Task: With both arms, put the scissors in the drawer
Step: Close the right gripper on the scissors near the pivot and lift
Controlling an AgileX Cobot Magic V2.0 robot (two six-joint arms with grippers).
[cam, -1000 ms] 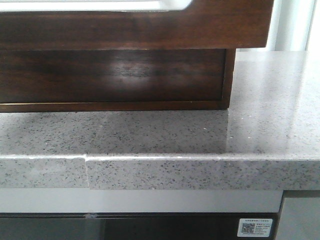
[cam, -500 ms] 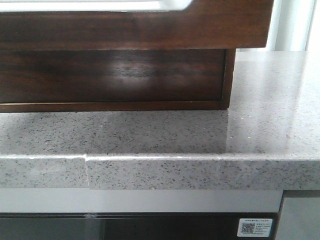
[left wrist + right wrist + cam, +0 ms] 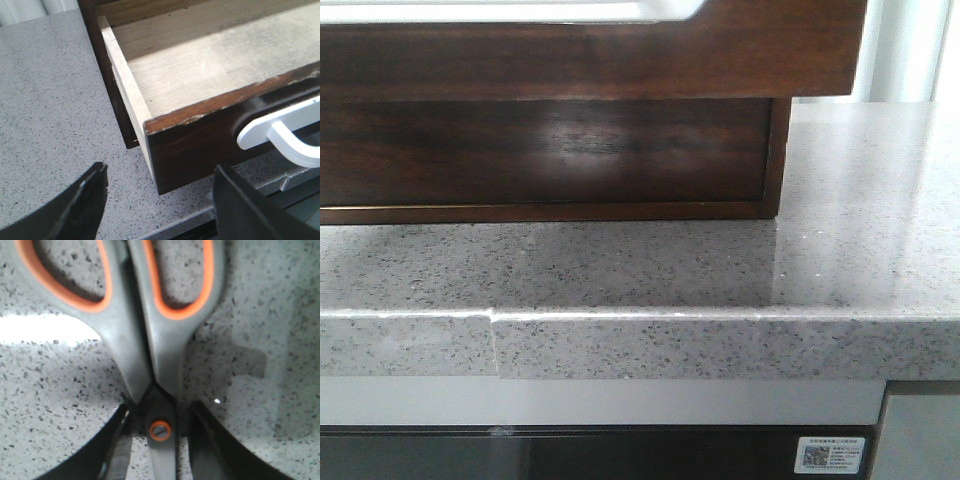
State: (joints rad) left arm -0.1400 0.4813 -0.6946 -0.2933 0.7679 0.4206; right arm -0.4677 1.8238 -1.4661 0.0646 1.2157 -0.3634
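The drawer is a glossy dark brown front with a white round-cornered area along its top edge, at the top of the front view. In the left wrist view it stands pulled open, with a bare pale wood floor and a white handle on its front. My left gripper is open and empty, just in front of the drawer's corner. The scissors, grey with orange-lined handles, are over the speckled counter. My right gripper is shut on them at the neck by the orange pivot. No arm shows in the front view.
The grey speckled stone counter has a front edge with a step in it. The dark wooden cabinet body sits under the drawer. A dark appliance front with a QR sticker is below the counter.
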